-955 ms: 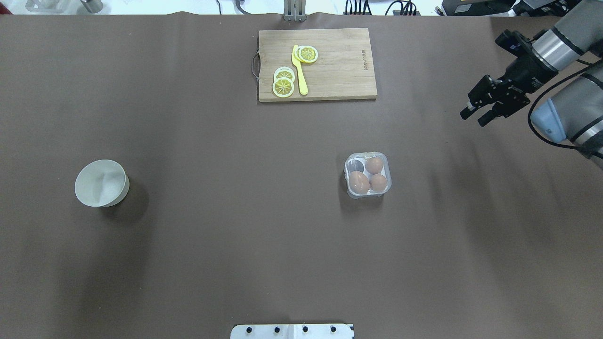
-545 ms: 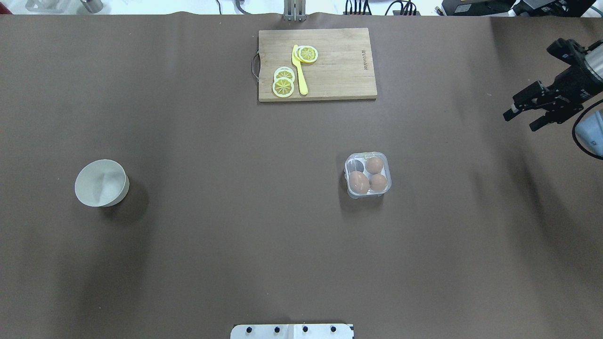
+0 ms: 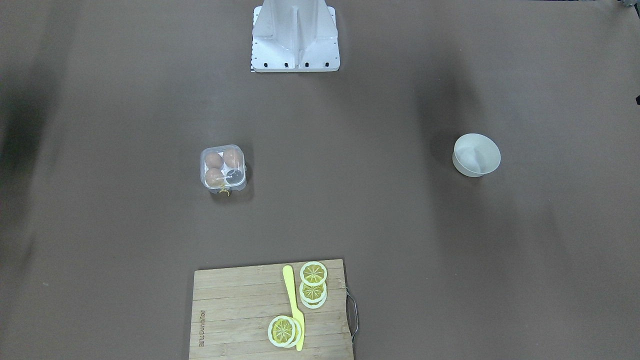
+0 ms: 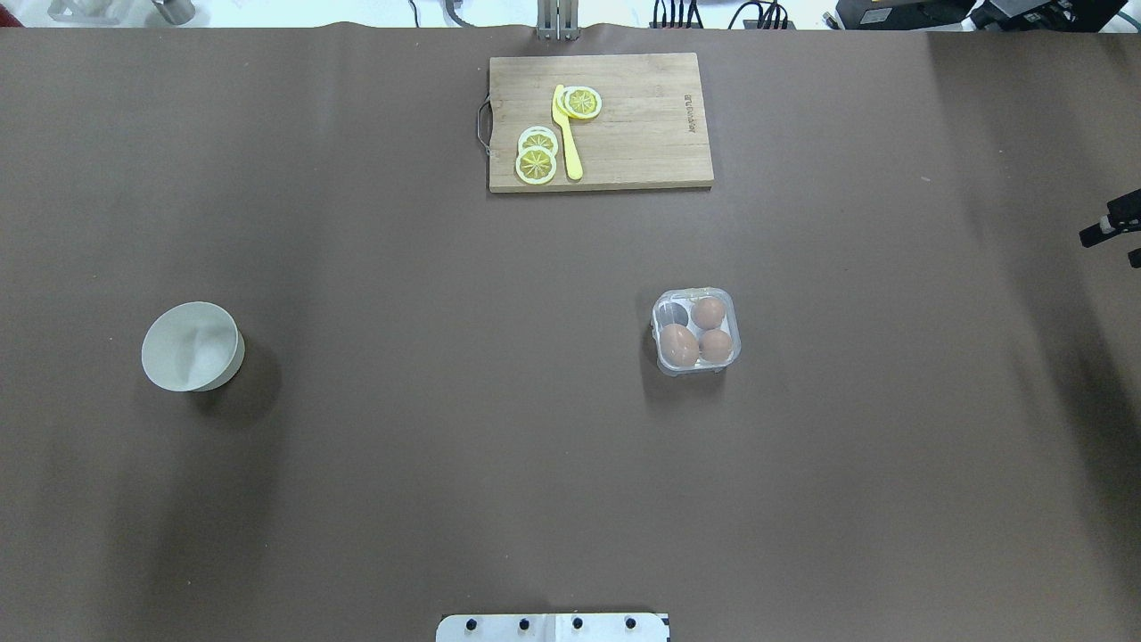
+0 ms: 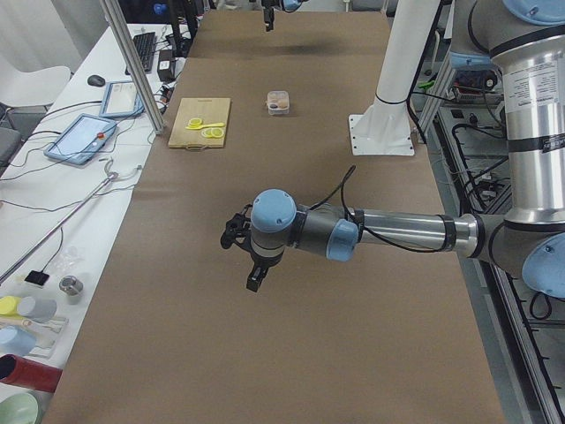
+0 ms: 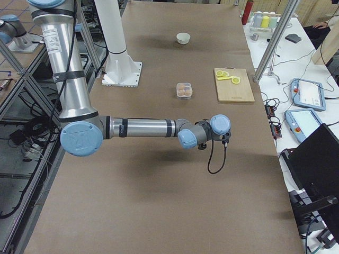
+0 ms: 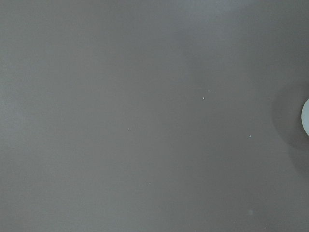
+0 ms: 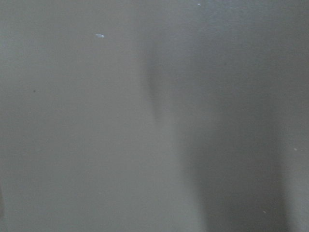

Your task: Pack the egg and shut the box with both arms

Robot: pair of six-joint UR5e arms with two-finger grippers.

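4 exteriors share box (image 4: pixel 729 301); wrist views seemingly close.

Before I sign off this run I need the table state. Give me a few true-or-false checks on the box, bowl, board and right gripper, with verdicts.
1. The box holds three eggs. True; its fourth cup shows no egg.
2. An egg lies in the bowl. False: the bowl looks empty.
3. The right gripper hangs over the box. False: it is at the right edge of the overhead view, far from the box.
4. The lemon slices and the knife lie on the board. True.
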